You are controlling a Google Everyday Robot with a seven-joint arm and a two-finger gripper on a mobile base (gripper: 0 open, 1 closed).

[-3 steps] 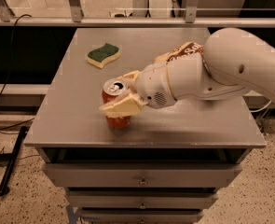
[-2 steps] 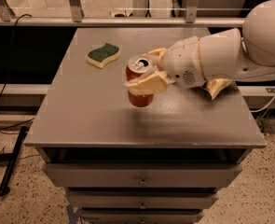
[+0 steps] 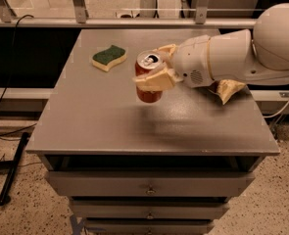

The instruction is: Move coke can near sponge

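Observation:
The red coke can (image 3: 148,93) with a silver top is held upright above the grey table top (image 3: 100,116), a shadow below it. My gripper (image 3: 156,67) comes in from the right and is shut on the can, one cream finger (image 3: 154,81) across its front and the other behind it. The sponge (image 3: 108,58), dark green over pale yellow, lies flat at the back left of the table, a short way left of the can and apart from it.
A crinkled brown-and-cream chip bag (image 3: 227,88) lies at the right, mostly hidden under my white arm (image 3: 242,58). The table is a drawer cabinet (image 3: 149,190). A railing (image 3: 134,21) runs behind it. Cables lie on the floor at the left.
My gripper has lifted the can off the table and carried it back and to the right, closer to the sponge. The chip bag is still partly in view.

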